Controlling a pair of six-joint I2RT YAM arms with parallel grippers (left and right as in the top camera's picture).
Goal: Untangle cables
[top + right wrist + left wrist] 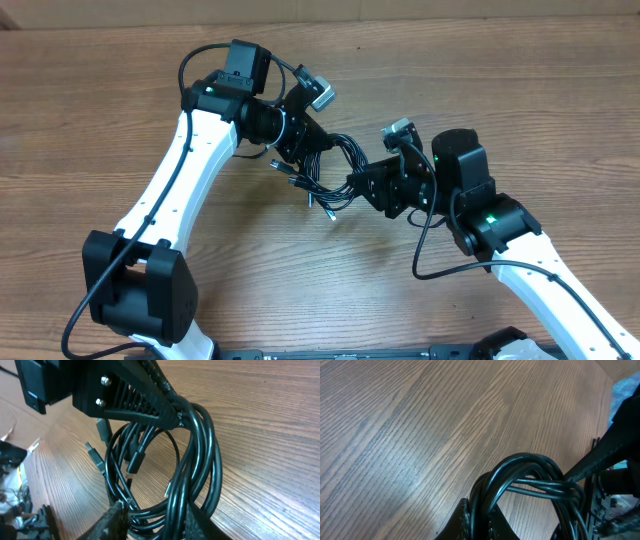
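Observation:
The cables (338, 163) are a coil of thin black cords held above the wooden table between my two grippers. Several loose plug ends (303, 187) hang from the coil's lower left. My left gripper (303, 140) is shut on a few strands at the coil's upper left; in the left wrist view the jaws (480, 521) pinch the cords and the loop (535, 472) arcs away. My right gripper (368, 186) is closing on the coil's right side. In the right wrist view its fingers (155, 521) are closing on several strands (200, 460) between them, and the left gripper (145, 402) shows above.
The wooden table (520, 90) lies all around the arms. The left arm's base (135, 285) stands at the lower left and the right arm (520, 240) reaches in from the lower right. Thicker black arm wires (200, 55) loop over the left wrist.

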